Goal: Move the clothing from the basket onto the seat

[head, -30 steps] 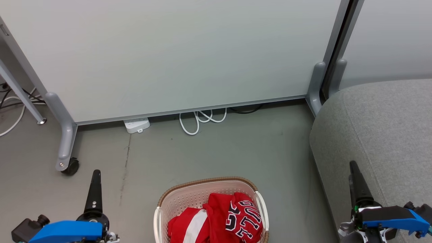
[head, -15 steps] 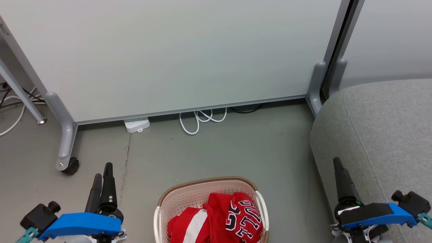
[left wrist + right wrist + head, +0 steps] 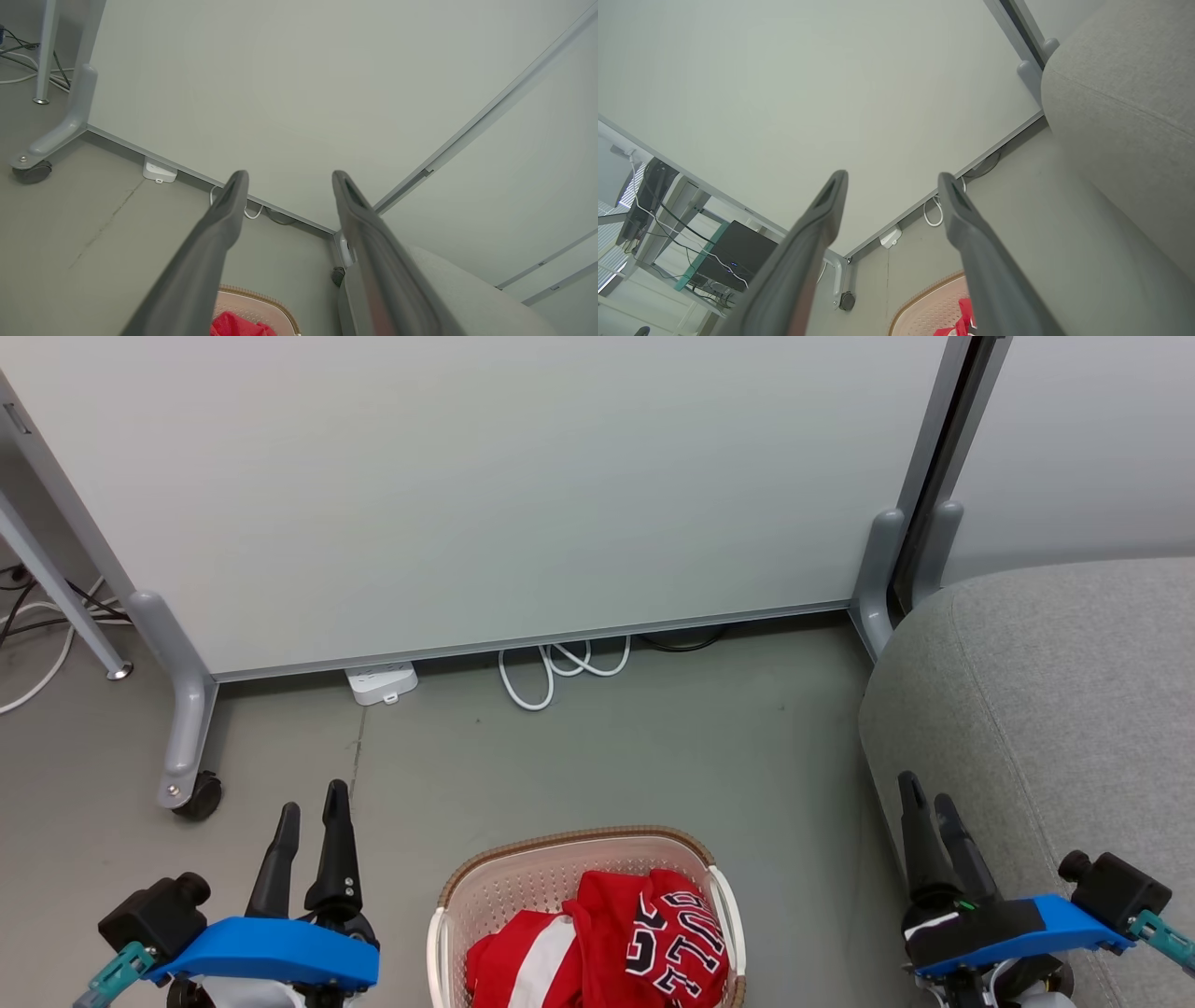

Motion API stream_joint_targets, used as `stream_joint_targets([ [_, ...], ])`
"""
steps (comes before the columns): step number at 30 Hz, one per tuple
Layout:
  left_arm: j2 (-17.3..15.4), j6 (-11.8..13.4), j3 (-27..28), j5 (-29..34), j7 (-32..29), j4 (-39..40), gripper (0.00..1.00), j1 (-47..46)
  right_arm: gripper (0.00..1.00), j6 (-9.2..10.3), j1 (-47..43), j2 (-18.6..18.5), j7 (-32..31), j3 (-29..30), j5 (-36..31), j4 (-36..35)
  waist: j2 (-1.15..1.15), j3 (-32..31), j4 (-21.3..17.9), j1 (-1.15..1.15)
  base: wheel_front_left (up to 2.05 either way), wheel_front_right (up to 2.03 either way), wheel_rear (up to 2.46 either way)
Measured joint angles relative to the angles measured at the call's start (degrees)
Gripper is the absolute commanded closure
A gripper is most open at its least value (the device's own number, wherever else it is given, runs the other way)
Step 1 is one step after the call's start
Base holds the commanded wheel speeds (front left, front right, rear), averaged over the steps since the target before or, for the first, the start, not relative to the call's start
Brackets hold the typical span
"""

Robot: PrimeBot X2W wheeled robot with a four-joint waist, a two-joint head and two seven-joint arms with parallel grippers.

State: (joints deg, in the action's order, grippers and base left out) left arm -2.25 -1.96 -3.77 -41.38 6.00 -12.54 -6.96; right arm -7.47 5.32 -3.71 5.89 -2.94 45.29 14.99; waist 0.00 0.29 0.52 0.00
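Both arms are held low and forward, one on each side of the basket (image 3: 569, 840). Their blue wrist housings sit nearest the robot and the long dark fingers point away toward the partition (image 3: 467, 476). The left gripper (image 3: 313, 797) hangs over bare floor (image 3: 607, 756) to the left of the basket. Its two fingers are spread apart with nothing between them; looking along them, there is partition, floor and white cable in the gap, and low down part of the basket with red cloth, all beyond the fingers. The right gripper (image 3: 924, 788) is just as wide open and empty. Its fingers are raised over the strip of floor beside the seat (image 3: 1074, 691), close to the seat's rounded left edge; whether they brush it I cannot tell.

The basket stands on the floor between the two grippers, nearer the robot than their fingertips and apart from both. The clothing (image 3: 597, 943) lies bunched inside it: the lettered jersey on the right, heaped up toward the right handle, and the white-striped piece on the left. Both grippers are clear of the cloth and the rim. The seat is to the basket's right, with a gap of floor between them.

At the foot of the partition a white power strip (image 3: 381, 681) and a looped white cable (image 3: 560, 667) lie on the floor. A caster (image 3: 201, 795) sits just left of the left gripper's fingers.
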Motion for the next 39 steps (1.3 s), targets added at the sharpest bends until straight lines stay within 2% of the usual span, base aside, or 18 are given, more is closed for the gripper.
stream_joint_targets([
  [18,-0.2,0.8,-2.0,12.4,2.8,-1.1,0.00,-0.3,0.00,0.00,0.0,0.0,2.9,-0.8,-11.9,2.0,0.00,-0.5,0.5,0.00,0.00,0.00,0.00],
  [39,-0.3,1.0,-3.9,23.7,5.6,-2.6,0.00,-1.2,0.00,-0.01,0.5,0.1,5.7,-1.7,-23.6,4.1,0.00,-0.6,0.8,0.00,0.00,0.00,0.00],
])
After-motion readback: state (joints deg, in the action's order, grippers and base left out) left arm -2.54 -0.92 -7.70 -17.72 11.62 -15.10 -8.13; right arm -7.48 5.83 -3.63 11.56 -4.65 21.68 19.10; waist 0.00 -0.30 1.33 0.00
